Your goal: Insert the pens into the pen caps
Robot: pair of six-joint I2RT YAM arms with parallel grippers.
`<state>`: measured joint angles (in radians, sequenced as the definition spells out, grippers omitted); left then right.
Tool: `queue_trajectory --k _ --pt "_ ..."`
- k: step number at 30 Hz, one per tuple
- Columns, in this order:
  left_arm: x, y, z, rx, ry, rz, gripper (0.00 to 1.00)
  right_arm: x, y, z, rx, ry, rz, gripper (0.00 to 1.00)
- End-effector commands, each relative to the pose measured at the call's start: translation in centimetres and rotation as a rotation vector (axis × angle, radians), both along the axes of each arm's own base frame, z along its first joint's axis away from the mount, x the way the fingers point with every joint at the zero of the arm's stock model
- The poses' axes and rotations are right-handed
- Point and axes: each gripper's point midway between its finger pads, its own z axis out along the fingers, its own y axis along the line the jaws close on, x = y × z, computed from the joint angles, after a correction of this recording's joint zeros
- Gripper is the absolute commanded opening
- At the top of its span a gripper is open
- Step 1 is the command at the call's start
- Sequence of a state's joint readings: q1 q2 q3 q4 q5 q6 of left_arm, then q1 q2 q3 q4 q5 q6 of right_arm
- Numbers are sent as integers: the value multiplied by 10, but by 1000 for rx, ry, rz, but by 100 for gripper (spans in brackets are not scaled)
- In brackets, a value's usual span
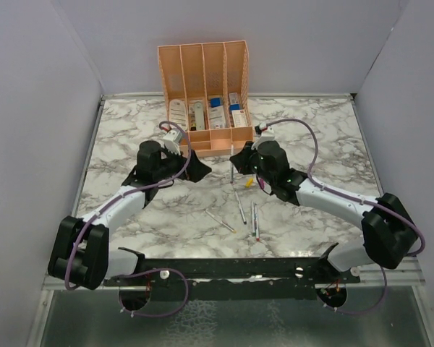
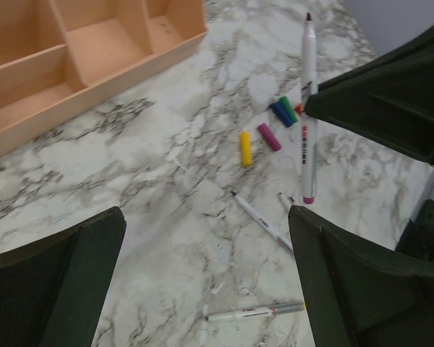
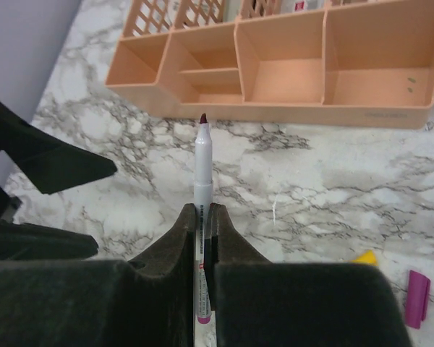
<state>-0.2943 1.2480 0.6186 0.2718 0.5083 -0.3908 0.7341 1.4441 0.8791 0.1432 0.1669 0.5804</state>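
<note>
My right gripper (image 3: 204, 217) (image 1: 233, 163) is shut on a silver-grey pen (image 3: 202, 163) (image 2: 308, 108), which sticks out forward with its dark tip toward the organiser and its pink end behind the jaws. The pen hangs well above the table. Beside it lie the yellow cap (image 2: 246, 148) (image 3: 364, 256), purple cap (image 2: 269, 136) (image 3: 417, 296), blue cap (image 2: 281, 113) and green cap (image 2: 288, 108). Other pens (image 2: 264, 223) (image 2: 254, 312) (image 1: 239, 206) lie loose on the marble. My left gripper (image 2: 206, 282) (image 1: 166, 175) hovers wide open over the table, holding nothing.
The orange organiser (image 1: 202, 72) (image 3: 275, 69) stands at the back middle, its low front compartments close to both grippers. The left gripper's fingers (image 3: 43, 163) show at the left of the right wrist view. Grey walls enclose the marble table (image 1: 130, 130).
</note>
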Motion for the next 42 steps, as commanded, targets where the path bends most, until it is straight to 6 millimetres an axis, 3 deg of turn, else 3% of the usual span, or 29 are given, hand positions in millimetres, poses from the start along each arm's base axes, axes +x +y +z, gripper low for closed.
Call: queue_trajectory --k 1,10,22,26,31,42 --pt "-16 -45 54 -132 -151 -302 99 1 13 61 206 -186 31 1" --pt "-27 -65 69 -159 -179 -426 98 -7 21 77 313 -250 90 1" --pt "-22 -67 62 -150 -159 -391 90 -20 55 80 356 -228 276 1" --pt "-20 -67 63 -148 -161 -382 81 -24 59 83 378 -227 302 1" --pt "-18 -67 63 -146 -159 -372 63 -28 60 85 384 -233 326 1" --pt "-17 -69 64 -145 -168 -376 56 -31 63 90 413 -243 343 1"
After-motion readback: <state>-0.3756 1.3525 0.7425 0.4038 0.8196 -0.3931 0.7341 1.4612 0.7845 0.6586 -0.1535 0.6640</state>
